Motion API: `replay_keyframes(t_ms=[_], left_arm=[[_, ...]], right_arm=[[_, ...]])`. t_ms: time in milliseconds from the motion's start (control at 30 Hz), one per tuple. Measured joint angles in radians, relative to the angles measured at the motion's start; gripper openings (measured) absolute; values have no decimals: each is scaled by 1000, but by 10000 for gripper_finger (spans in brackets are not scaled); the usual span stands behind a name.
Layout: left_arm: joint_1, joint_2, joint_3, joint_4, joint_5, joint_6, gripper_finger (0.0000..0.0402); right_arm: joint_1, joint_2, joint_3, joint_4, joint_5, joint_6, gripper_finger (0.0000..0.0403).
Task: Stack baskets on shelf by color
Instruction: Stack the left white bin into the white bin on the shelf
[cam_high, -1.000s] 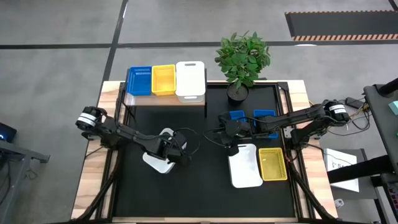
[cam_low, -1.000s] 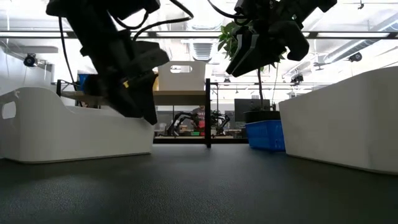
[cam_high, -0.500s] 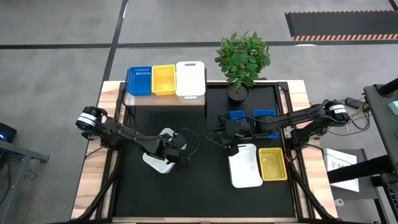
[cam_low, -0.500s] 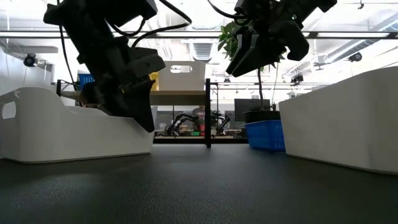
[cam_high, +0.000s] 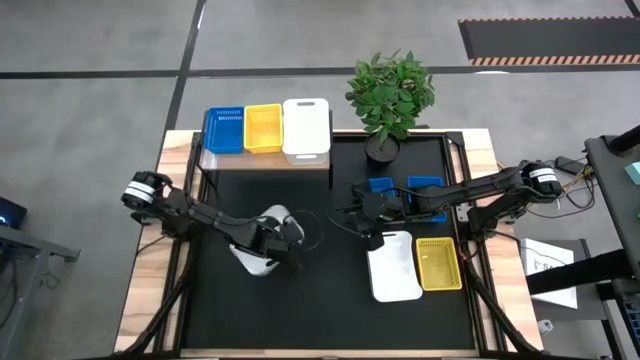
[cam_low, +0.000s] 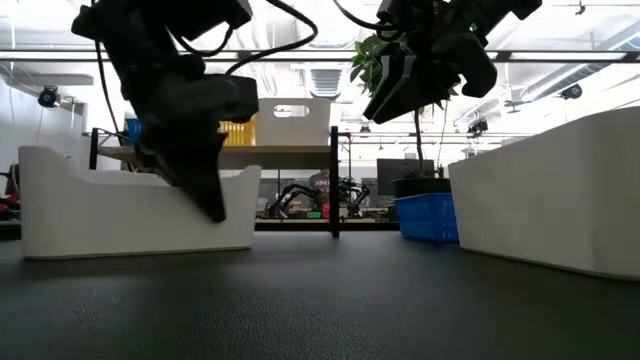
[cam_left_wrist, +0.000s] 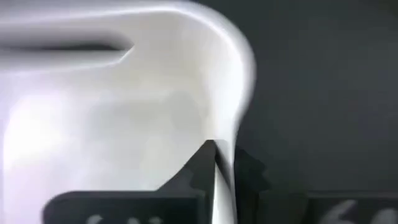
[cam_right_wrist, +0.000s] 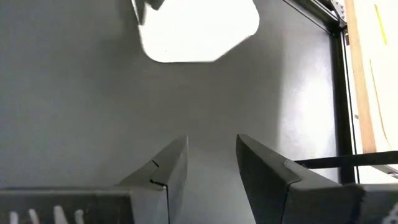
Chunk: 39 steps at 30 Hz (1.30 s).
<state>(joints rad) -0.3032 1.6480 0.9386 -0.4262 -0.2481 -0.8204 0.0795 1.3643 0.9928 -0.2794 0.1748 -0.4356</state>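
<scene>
A white basket (cam_high: 255, 250) sits flat on the black table at the left, with my left gripper (cam_high: 285, 240) shut on its right-hand wall. My right gripper (cam_high: 374, 218) hangs open above the table's middle, nothing between its fingers (cam_right_wrist: 211, 163). Just near of it lie a second white basket (cam_high: 395, 265) and a yellow basket (cam_high: 438, 263). Two blue baskets (cam_high: 380, 186) (cam_high: 425, 190) lie behind the right arm. On the light-wood shelf (cam_high: 265, 160) at the far left stand a blue basket (cam_high: 224, 130), a yellow one (cam_high: 263, 128) and a white one (cam_high: 306, 128). My left gripper pinches the white basket's right-hand wall (cam_left_wrist: 225, 146), close to a rounded corner. One finger (cam_left_wrist: 200, 167) is inside the basket and one (cam_left_wrist: 250, 177) outside. The fingers slant steeply down from above. The basket's bottom rests on the table (cam_low: 130, 245).
A potted plant (cam_high: 390, 95) stands at the table's far edge beside the shelf. The black table (cam_high: 330, 310) is bare across its near middle. Wooden side rails (cam_high: 150, 260) flank it, and papers (cam_high: 550, 270) lie off the right edge.
My left gripper has rolled at the wrist, sunk slightly and shut on the white basket's wall. The basket has turned about on the table and shifted a little toward the right, staying down on its bottom.
</scene>
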Motion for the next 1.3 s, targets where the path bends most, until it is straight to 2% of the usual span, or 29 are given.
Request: replay_keyframes(t_ms=[100,200,300,400,667,933,1033,1300], left_arm=[[-43,-6,1,0,129,193,10],[-91,-17,1,-9,186,338,10],[-100,-53,1,-34,193,361,10],[-100,-98,2,-44,189,358,11],[-100,-181,3,-39,163,356,11],[-101,-283,3,-48,153,438,48],[-105,-336,-4,-50,47,477,53],[-139,-484,-95,-49,-403,600,54]], right_arm=[[0,0,0,0,-45,17,128],[0,0,0,0,-162,19,128],[0,0,0,13,-291,14,128],[1,15,-1,64,-363,-15,133],[0,139,2,319,-366,-107,185],[0,291,150,340,-366,-197,232],[0,358,203,330,-388,-277,239],[0,514,370,236,-449,-388,235]])
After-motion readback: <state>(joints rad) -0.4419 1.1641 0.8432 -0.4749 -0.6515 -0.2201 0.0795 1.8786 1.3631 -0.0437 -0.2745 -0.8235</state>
